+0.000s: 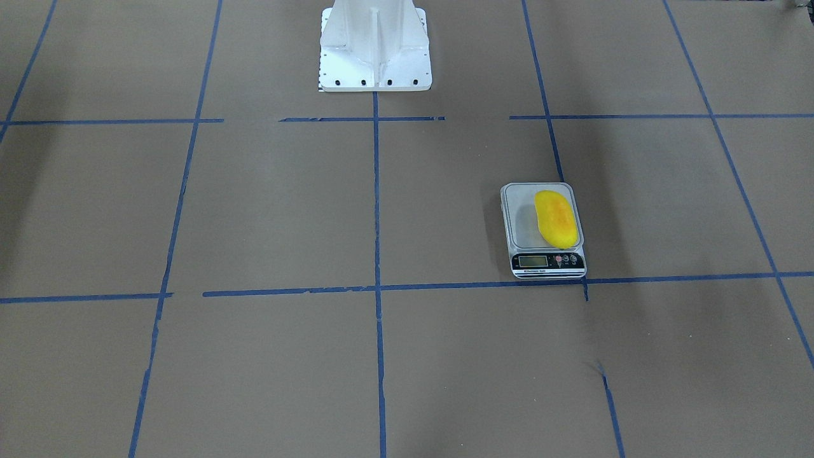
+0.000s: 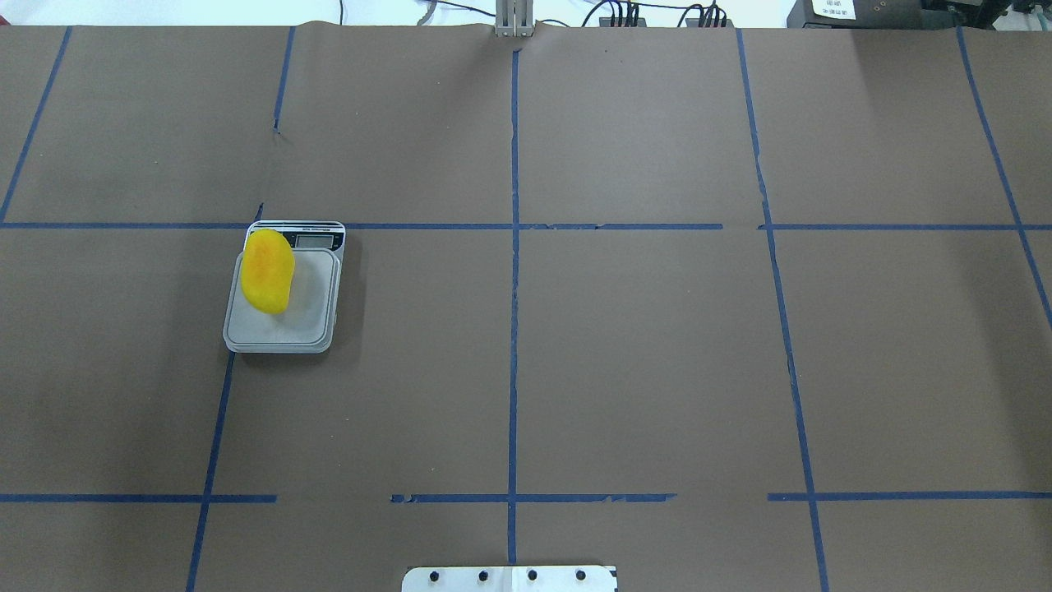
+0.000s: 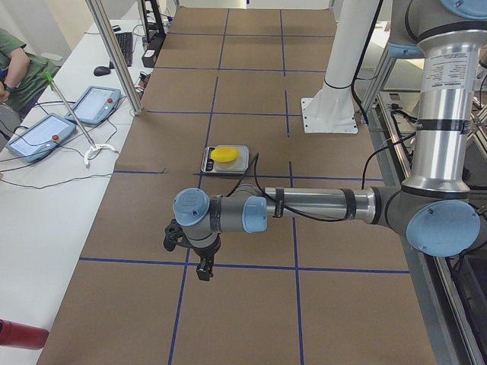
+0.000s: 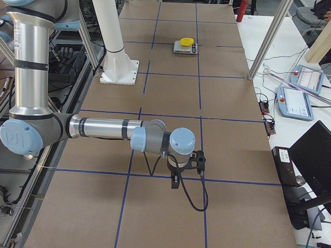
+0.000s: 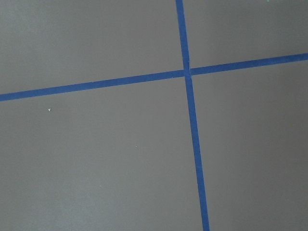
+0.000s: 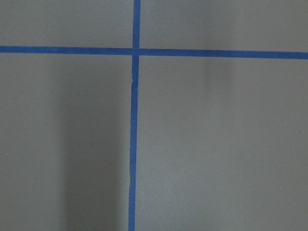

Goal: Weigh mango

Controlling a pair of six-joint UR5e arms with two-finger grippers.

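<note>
The mango (image 1: 556, 219), bright yellow with an orange blush, lies on the platform of the small digital scale (image 1: 524, 222), toward one side. It also shows in the overhead view (image 2: 267, 271) on the scale (image 2: 308, 308), in the left side view (image 3: 225, 154) and in the right side view (image 4: 185, 41). My left gripper (image 3: 204, 270) hangs above the table well away from the scale; I cannot tell whether it is open or shut. My right gripper (image 4: 176, 182) hangs over the table's other end; I cannot tell its state. Both wrist views show only brown paper and blue tape.
The table is covered in brown paper with a grid of blue tape lines (image 2: 514, 329). The white robot base (image 1: 374, 48) stands at the table's edge. Teach pendants (image 3: 95, 103) lie on a side bench beside a seated person (image 3: 15, 65).
</note>
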